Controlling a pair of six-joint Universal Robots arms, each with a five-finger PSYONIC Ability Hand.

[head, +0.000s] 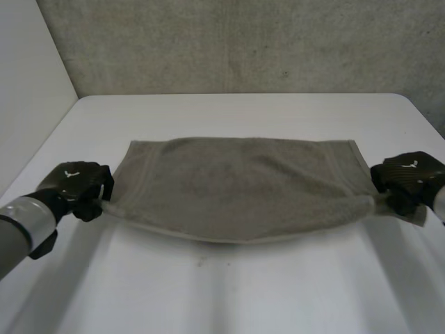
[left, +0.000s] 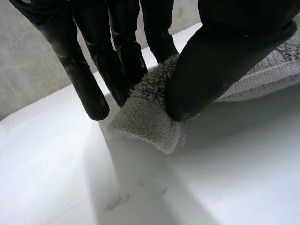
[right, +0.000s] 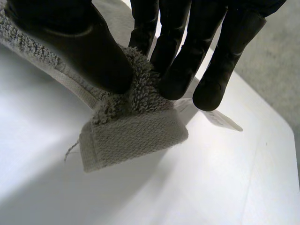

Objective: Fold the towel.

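Two thumb-pinched towel (head: 236,184) corners; white tag (right: 222,120) beside right hand (right: 206,56).

Left robot hand (head: 76,182) and right robot hand (head: 410,175) pinch, spread wide.

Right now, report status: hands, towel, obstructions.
Left hand pinches towel, near left corner; right hand pinches near right corner. Near edge raised off table. Nothing in the way.

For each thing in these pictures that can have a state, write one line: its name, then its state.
towel: spread wide, not yet folded; far edge on the table, near edge seemingly lifted and sagging between the hands.
left hand: shut on the towel's near left corner, pinched between thumb and fingers.
right hand: shut on the towel's near right corner, pinched likewise.
table: white, bearing the towel's far part.
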